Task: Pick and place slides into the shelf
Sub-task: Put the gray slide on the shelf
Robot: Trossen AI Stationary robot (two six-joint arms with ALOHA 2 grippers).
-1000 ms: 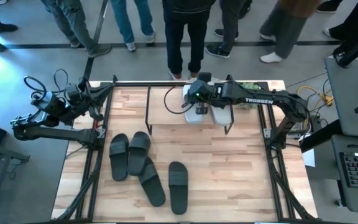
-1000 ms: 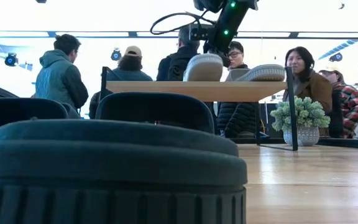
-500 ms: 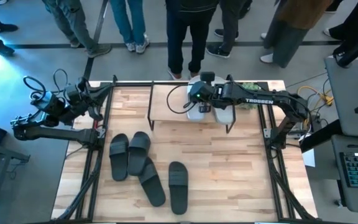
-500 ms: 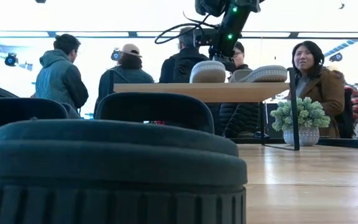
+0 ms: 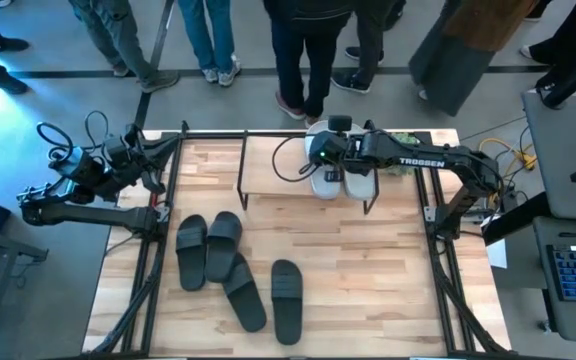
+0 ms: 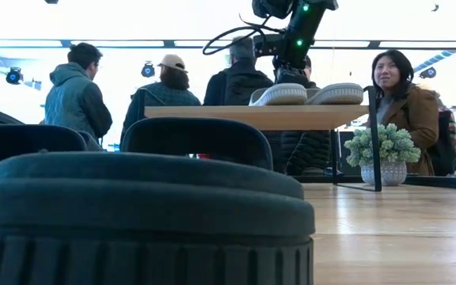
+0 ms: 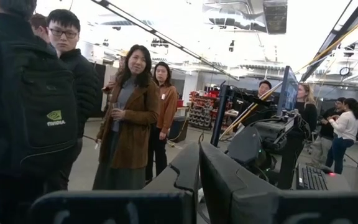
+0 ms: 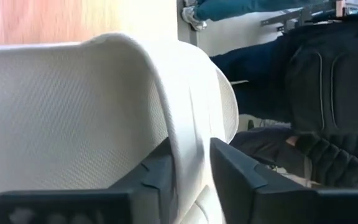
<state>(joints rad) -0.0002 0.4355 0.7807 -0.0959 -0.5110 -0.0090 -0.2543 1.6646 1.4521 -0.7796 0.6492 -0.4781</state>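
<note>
Two pale slides (image 5: 325, 172) (image 5: 359, 176) lie side by side on the right half of the shelf (image 5: 273, 170); in the low view both (image 6: 279, 95) (image 6: 336, 93) rest on their soles on its top board (image 6: 212, 112). My right gripper (image 5: 320, 158) hovers over the left one, open, a finger (image 8: 157, 177) on either side of its strap's edge (image 8: 188, 143). Several black slides (image 5: 191, 250) (image 5: 225, 245) (image 5: 244, 296) (image 5: 286, 298) lie on the table. My left gripper (image 5: 156, 180) waits shut at the table's left edge.
A small potted plant (image 6: 382, 150) stands on the table at the shelf's right end. The shelf's left half is bare board. A black slide fills the low view's foreground (image 6: 141, 214). People stand past the far edge (image 5: 298, 50).
My right gripper has moved a little toward the table's right edge along the shelf with the pale slide. The slide, raised and tipped before, now lies flat on the shelf board close beside the other pale slide.
</note>
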